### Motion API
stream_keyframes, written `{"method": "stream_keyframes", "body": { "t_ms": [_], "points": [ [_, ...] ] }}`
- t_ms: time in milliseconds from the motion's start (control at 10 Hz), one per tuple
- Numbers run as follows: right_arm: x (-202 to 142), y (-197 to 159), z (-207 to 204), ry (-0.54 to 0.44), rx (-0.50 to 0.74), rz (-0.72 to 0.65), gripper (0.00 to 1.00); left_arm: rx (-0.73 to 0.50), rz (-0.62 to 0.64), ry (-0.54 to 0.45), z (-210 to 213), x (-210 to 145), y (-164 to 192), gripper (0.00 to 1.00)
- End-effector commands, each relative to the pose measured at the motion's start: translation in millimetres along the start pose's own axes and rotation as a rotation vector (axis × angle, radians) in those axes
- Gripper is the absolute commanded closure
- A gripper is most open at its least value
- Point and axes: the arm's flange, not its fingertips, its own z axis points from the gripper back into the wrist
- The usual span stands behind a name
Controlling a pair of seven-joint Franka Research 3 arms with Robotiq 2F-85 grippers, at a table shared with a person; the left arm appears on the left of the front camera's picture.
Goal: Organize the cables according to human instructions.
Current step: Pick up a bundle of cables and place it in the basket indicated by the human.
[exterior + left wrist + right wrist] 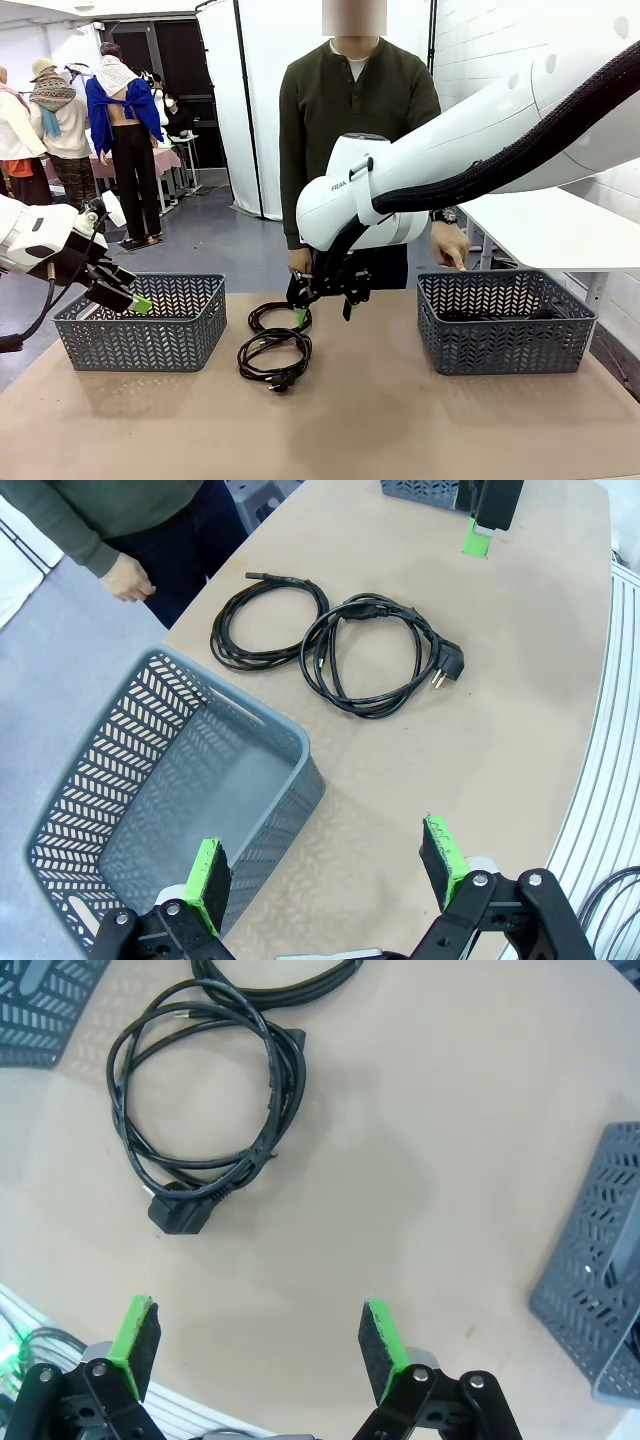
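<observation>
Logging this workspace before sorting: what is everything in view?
Far coiled black power cable: one, black, mid-table between the baskets.
Near coiled black power cable with plug: one, black, beside the far one.
Left grey plastic lattice basket: one, grey, table's left end.
Right grey plastic lattice basket: one, grey, right end; dark cable inside, count unclear.
Table: one, tan, under everything.
Person in olive-green shirt: one, far side; hand by the right basket.
Left end effector: one, black with green pads, open, over the left basket's edge.
Right end effector: one, same colours, open, between coils and right basket.

Only the dark letters "FRAN" can be read, on the right arm's white wrist housing [345, 200].
</observation>
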Motion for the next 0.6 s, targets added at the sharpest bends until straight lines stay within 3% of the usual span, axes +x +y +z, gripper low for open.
{"method": "stream_keyframes", "body": {
  "t_ms": [0,500],
  "points": [
    [3.7,3.8,-4.6,0.004,-0.021,-0.059,0.0,-0.007,-0.003,-0.006,-1.7,-2.4,3.0,0.0],
    [14.4,25.9,-29.5,-0.024,-0.12,-0.307,0.0,-0.007,-0.003,-0.006,-1.7,-2.4,3.0,0.0]
  ]
}}
